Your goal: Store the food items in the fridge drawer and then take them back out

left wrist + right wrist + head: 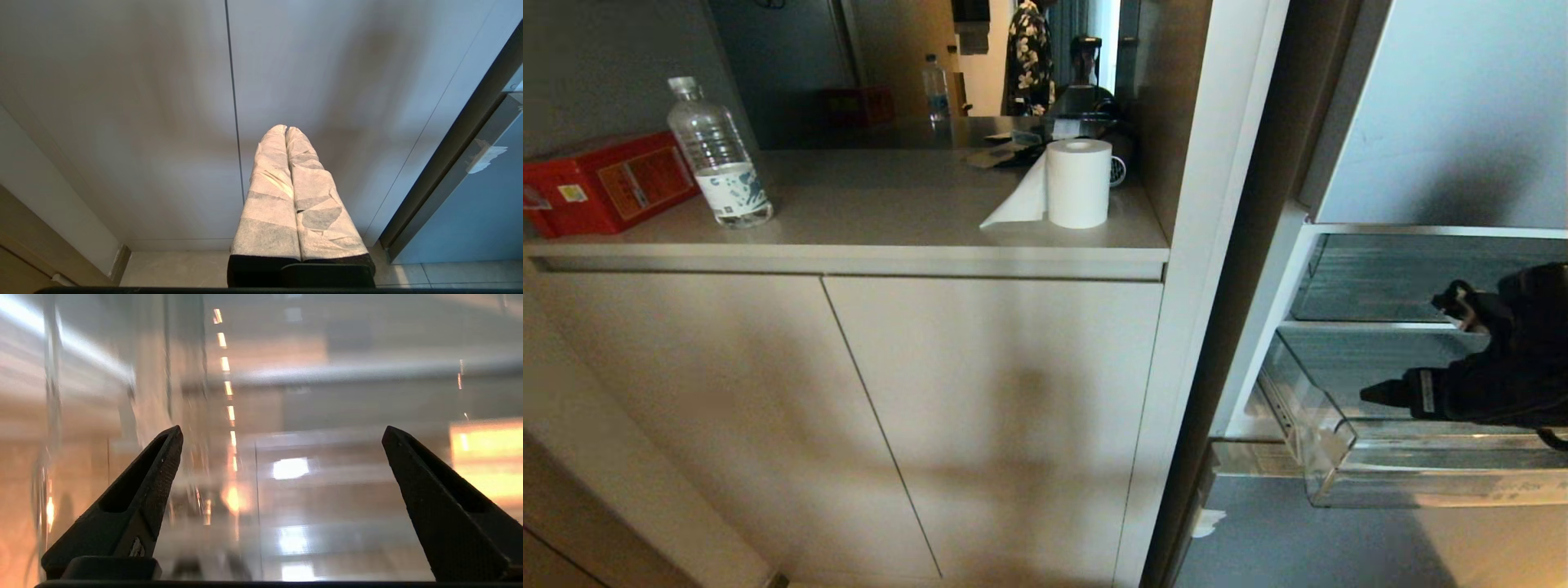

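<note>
in the head view we see the fridge drawer [1327,457] pulled out from the silver-blue fridge [1445,122], a shallow bin of clear plastic with a thick glossy front lip and a rounded corner; its floor looks ribbed through the wall. we see no food in it from here. our right gripper [1372,394] reaches over the drawer, a black, angular shape just behind the lip. beside the fridge stands a matte beige cabinet [980,408] with flat doors; on its smooth top, well away from the drawer, sit a white paper roll [1078,184], a clear ribbed water bottle [717,155] and a red box [605,181].

in the left wrist view our left gripper [286,130] hangs before the cabinet doors, its fingers wrapped in crinkled white paper and pressed together, holding nothing.

in the right wrist view the right gripper's black textured fingers [159,473] stand wide apart with nothing between them, in front of blurred clear plastic with streaked reflections.
</note>
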